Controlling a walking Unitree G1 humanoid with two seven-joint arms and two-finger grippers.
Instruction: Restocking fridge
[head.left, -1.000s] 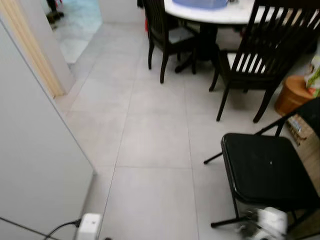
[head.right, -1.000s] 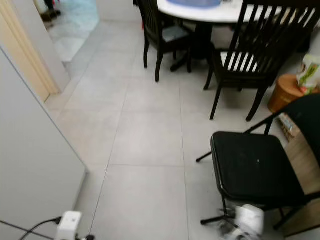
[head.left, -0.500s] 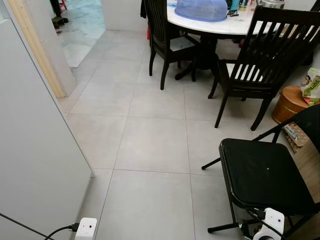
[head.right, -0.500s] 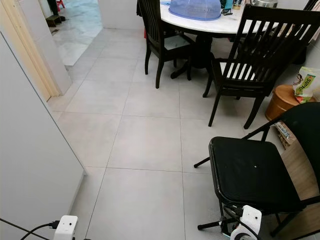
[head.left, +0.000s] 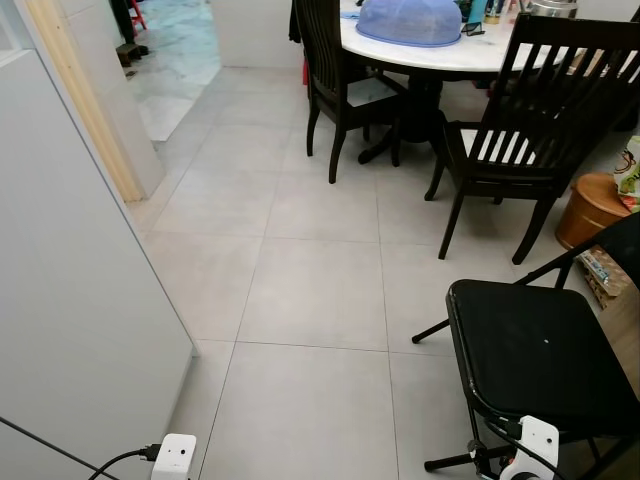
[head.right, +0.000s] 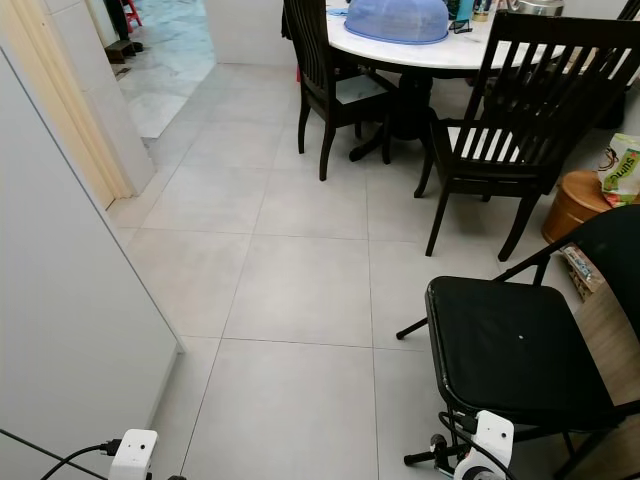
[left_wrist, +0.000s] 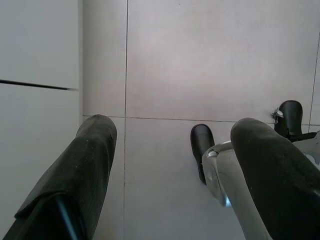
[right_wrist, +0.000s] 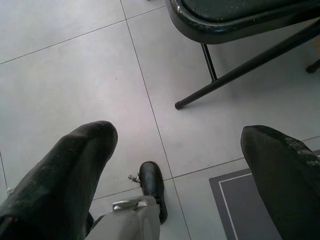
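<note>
I have both arms hanging idle, left gripper (left_wrist: 165, 165) and right gripper (right_wrist: 180, 165) spread wide, empty, pointing at the tiled floor (head.left: 310, 290). The fridge's white side (head.left: 70, 300) stands at my left, nearer the left arm; no groceries visible, so I'd guess I'm walking to fetch stock.

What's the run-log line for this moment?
phase: walking | left end effector: open, empty | right end effector: open, empty | ahead: folding chair, dining table
</note>
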